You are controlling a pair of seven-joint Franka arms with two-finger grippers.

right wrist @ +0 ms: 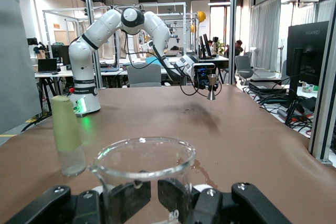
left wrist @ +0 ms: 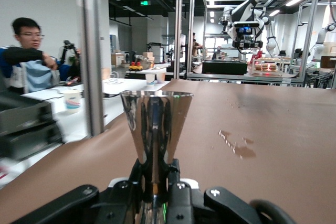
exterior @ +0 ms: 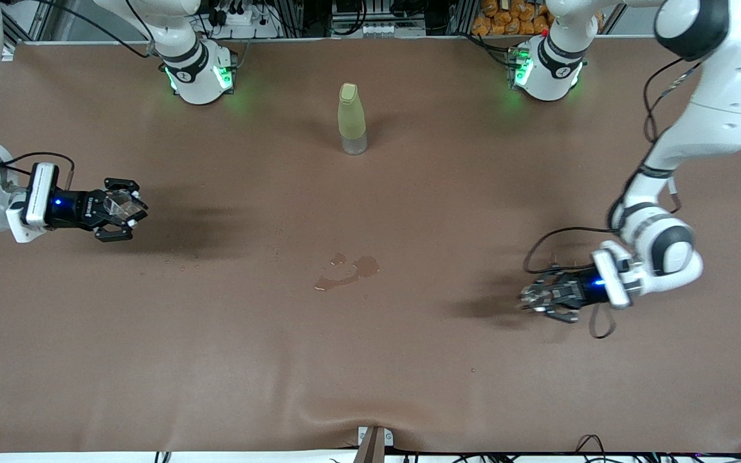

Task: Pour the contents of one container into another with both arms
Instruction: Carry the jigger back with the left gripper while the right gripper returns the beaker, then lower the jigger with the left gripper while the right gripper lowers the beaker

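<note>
Both arms held containers in the air.
The right gripper (exterior: 125,217) clasped a glass beaker (exterior: 118,204) and the left gripper (exterior: 536,297) a metal cup (left wrist: 155,122) (each toward its own end), the spill (exterior: 347,271) between them.

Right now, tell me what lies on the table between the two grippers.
Front view: between the right gripper, holding a glass beaker, and the left gripper, holding a metal cup, only a small wet spill marks the brown table.
</note>
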